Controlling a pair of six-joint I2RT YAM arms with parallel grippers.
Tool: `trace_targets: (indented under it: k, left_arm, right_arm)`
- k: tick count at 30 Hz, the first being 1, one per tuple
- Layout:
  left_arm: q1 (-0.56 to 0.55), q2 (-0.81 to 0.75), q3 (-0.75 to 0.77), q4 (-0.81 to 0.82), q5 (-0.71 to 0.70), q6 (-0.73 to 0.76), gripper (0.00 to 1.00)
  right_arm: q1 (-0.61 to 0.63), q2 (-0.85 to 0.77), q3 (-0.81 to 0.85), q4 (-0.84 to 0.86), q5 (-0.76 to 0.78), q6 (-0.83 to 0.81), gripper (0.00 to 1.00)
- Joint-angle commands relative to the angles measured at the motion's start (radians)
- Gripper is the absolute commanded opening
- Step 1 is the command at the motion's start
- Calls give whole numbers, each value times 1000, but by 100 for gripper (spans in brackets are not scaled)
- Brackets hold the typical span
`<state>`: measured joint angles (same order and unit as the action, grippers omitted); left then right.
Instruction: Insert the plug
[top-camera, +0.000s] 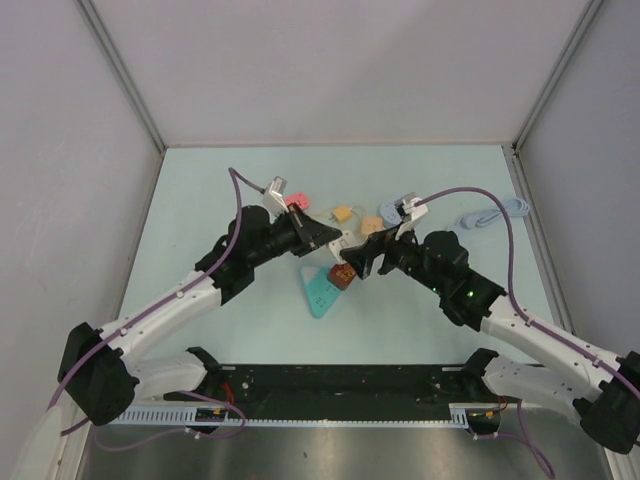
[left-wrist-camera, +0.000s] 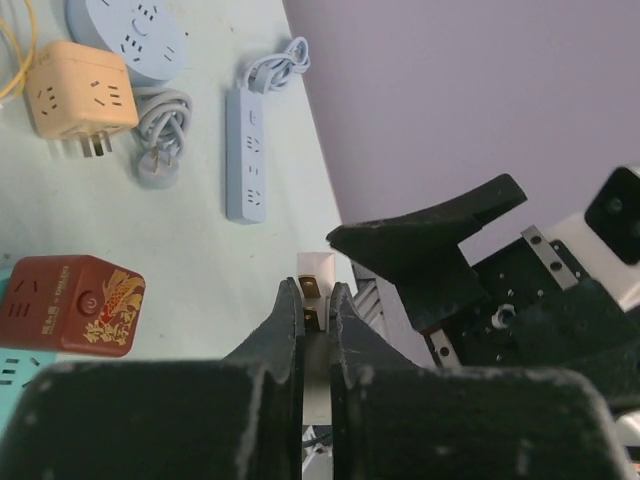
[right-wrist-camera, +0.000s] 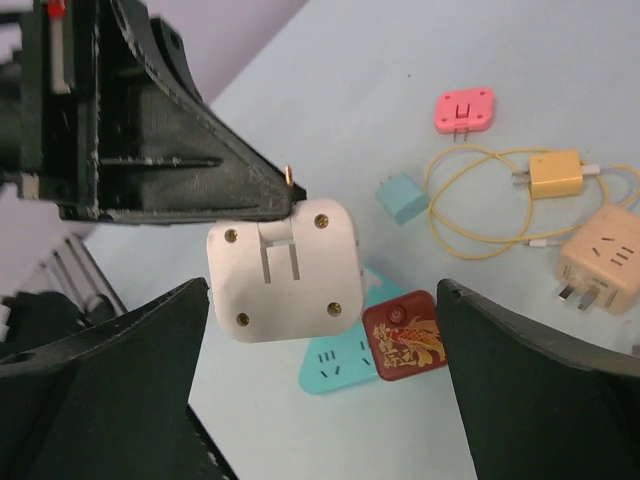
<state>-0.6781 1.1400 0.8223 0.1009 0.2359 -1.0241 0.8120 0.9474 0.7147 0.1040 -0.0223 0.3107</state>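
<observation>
I have the white plug (right-wrist-camera: 283, 268) up in the air above the bench (top-camera: 200, 200), pinched by its top edge in the left gripper (left-wrist-camera: 316, 300). Those jaws are clamped tight on it, with only a thin slice of white casing and a glint of brass showing between them on my left wrist view. From the right wrist I see the plug's flat face square on: rounded corners, a brass screw in each, and two slots in the middle.

The right gripper (right-wrist-camera: 322, 283) faces it with its jaws spread wide, one to each side of the plug and neither touching it.

Seen from the right wrist, a red cube adapter (right-wrist-camera: 405, 335) with a gold fish print lies below the plug, resting against a teal socket strip (right-wrist-camera: 335, 365). Farther out on the bench I can pick out a small teal charger (right-wrist-camera: 402, 197), a pink plug (right-wrist-camera: 465, 108), a yellow charger (right-wrist-camera: 555, 172) with its looped yellow cable, and a beige cube adapter (right-wrist-camera: 603, 255). On the left wrist view a round blue socket hub (left-wrist-camera: 135, 35) sits beside the beige cube, and a pale blue power strip (left-wrist-camera: 248, 150) lies near the bench edge.
</observation>
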Motion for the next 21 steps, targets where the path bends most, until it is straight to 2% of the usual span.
trace_targets:
  k: [1,6,12,19,21]
  left_arm:
    - [-5,-42,-25,141,-33,-102,0]
    - [-5,-45,-52,223,-50,-178,0]
    - [-6,-37,-57,301,-58,-228,1]
    - [-11,-22,-51,378,-64,-255,0]
    - [-15,-8,-48,393,-64,-264,0]
  right_arm:
    - [-82,-47,32,81,-138,265,99]
    - [-155,-61,-30,239,-212,477,99]
    - [-211,-47,-72,310,-242,663,96]
    - [-214,-36,-110,368,-223,738,89]
    - [-214,-16,-121,422,-231,758,84]
